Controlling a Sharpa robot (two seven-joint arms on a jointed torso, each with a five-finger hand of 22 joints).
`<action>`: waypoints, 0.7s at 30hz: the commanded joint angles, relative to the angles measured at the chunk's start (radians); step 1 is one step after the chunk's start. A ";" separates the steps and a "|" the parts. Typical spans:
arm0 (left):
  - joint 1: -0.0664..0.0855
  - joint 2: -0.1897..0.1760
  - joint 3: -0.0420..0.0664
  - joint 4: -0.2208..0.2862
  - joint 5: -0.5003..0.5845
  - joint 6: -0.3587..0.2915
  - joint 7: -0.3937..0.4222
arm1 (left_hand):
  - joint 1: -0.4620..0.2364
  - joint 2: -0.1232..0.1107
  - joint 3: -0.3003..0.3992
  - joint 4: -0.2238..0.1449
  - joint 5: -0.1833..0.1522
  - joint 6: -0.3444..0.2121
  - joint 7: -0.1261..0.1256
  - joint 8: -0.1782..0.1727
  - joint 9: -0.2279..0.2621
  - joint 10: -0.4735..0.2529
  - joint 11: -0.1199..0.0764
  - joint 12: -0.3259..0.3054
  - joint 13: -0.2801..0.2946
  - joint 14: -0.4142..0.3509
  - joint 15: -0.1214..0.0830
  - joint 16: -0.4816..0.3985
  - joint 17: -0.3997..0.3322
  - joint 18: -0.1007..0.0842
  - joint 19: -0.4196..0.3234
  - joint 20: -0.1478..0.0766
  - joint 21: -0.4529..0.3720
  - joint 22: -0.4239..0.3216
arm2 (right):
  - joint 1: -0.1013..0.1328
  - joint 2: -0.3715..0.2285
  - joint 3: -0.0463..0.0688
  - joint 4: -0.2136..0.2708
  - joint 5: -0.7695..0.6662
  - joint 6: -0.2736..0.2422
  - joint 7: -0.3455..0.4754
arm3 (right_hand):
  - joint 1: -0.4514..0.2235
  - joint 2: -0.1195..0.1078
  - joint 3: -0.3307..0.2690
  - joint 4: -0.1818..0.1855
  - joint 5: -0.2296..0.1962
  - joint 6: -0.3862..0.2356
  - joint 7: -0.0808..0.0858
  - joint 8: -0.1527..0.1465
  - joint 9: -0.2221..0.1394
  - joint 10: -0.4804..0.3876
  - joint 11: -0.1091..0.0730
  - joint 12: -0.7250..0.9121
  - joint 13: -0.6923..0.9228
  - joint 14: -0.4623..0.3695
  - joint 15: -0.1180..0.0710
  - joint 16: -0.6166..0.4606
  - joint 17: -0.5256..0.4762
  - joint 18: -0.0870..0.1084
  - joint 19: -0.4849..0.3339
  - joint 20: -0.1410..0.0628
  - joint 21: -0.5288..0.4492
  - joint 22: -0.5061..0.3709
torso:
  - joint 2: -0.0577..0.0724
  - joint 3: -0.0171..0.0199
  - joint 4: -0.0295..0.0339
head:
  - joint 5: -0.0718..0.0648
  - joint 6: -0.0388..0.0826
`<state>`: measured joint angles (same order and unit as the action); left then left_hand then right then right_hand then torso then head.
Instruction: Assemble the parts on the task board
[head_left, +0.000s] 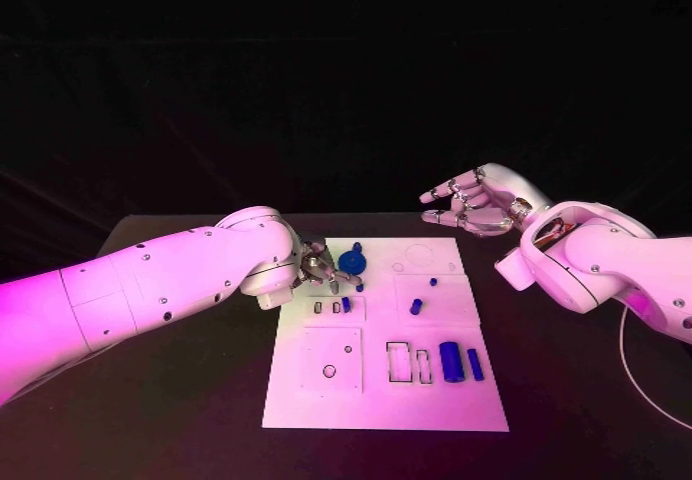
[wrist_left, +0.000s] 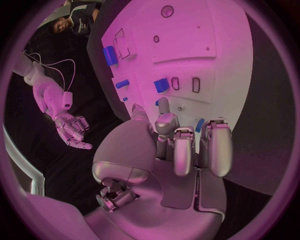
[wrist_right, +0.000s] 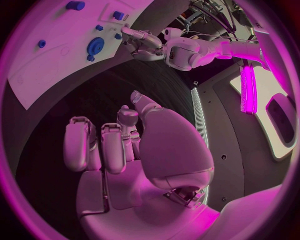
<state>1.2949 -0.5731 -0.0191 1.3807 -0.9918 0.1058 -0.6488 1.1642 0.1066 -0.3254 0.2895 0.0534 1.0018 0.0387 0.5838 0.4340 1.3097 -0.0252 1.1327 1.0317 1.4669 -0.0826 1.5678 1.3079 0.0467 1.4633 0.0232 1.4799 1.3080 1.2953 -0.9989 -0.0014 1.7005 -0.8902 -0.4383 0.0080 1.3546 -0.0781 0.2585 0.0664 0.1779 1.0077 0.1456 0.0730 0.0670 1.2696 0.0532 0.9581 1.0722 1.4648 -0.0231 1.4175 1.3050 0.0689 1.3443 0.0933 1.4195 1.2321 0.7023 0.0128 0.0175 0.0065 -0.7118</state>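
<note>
The white task board (head_left: 378, 400) lies in the middle of the black table. A round blue disc (head_left: 355, 262) sits near its far left corner, also seen in the right wrist view (wrist_right: 95, 46). My left hand (head_left: 325, 272) hovers at the board's left edge right beside the disc, fingers half bent, with nothing plainly held (wrist_left: 181, 150). Small blue pieces (head_left: 346, 304) (head_left: 415, 307) lie mid-board, and two blue cylinders (head_left: 450, 362) lie at the right. My right hand (head_left: 476, 200) is raised beyond the board's far right corner, palm down and empty.
Several empty slots and outlined recesses (head_left: 398, 362) mark the board's near half. Bare black table (head_left: 173, 420) surrounds the board. My right forearm (head_left: 599, 265) hangs over the table right of the board. A cable (head_left: 635, 350) runs along the table's right side.
</note>
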 joint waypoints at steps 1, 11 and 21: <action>0.002 0.015 -0.001 -0.016 -0.047 0.087 -0.020 | 0.002 0.010 -0.009 -0.001 -0.006 -0.008 -0.001 0.007 0.005 -0.001 -0.006 0.004 0.003 0.104 -0.009 0.003 0.263 -0.017 0.057 -0.007 0.005 0.124 | 0.000 0.000 0.000 0.000 -0.014 0.019 -0.009 | 0.000 -0.006 -0.001 0.001 0.005 0.007 0.000 0.001 0.001 0.000 0.001 -0.001 -0.001 0.047 0.005 -0.002 -0.001 0.007 -0.007 -0.001 -0.003 -0.001 | 0.001 -0.0011 0.0015 | 0.000 -0.005; 0.002 0.051 -0.007 -0.058 -0.054 0.126 -0.025 | 0.002 0.019 -0.013 -0.002 -0.006 -0.013 -0.003 0.024 0.022 0.005 -0.008 0.015 0.016 0.104 -0.010 0.003 0.263 -0.020 0.062 -0.008 0.013 0.137 | 0.000 0.000 -0.001 0.000 -0.018 0.021 -0.013 | -0.001 -0.006 -0.002 0.001 0.006 0.007 0.000 0.001 0.001 0.000 0.001 -0.002 -0.002 0.046 0.005 -0.004 -0.002 0.007 -0.008 -0.001 -0.004 -0.002 | 0.005 -0.0008 -0.0006 | 0.003 -0.012; 0.001 0.075 -0.013 -0.078 -0.055 0.146 -0.028 | 0.010 0.027 -0.012 -0.004 -0.005 -0.019 -0.004 0.036 0.035 0.009 -0.009 0.023 0.024 0.104 -0.011 0.003 0.263 -0.021 0.066 -0.009 0.018 0.146 | 0.000 0.004 -0.002 -0.003 -0.019 0.026 -0.015 | -0.001 -0.005 -0.002 0.002 0.010 0.007 0.000 0.001 0.001 -0.001 0.001 -0.003 -0.003 0.046 0.005 -0.006 -0.004 0.008 -0.010 -0.001 -0.006 -0.006 | 0.004 0.0000 -0.0001 | 0.001 -0.020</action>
<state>1.2950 -0.5022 -0.0327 1.3057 -1.0392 0.2152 -0.6714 1.1734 0.1236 -0.3323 0.2852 0.0534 0.9909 0.0351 0.6148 0.4686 1.3169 -0.0323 1.1540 1.0545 1.4642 -0.0860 1.5678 1.3076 0.0315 1.4669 0.0197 1.4949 1.3078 1.2953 -0.9968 -0.0030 1.6973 -0.8969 -0.4281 -0.0042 1.3546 -0.0781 0.2584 0.0664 0.1839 1.0077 0.1455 0.0730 0.0670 1.2697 0.0532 0.9581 1.0698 1.4648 -0.0231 1.4174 1.3013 0.0689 1.3444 0.0934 1.4195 1.2273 0.7066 0.0122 0.0172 0.0075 -0.7301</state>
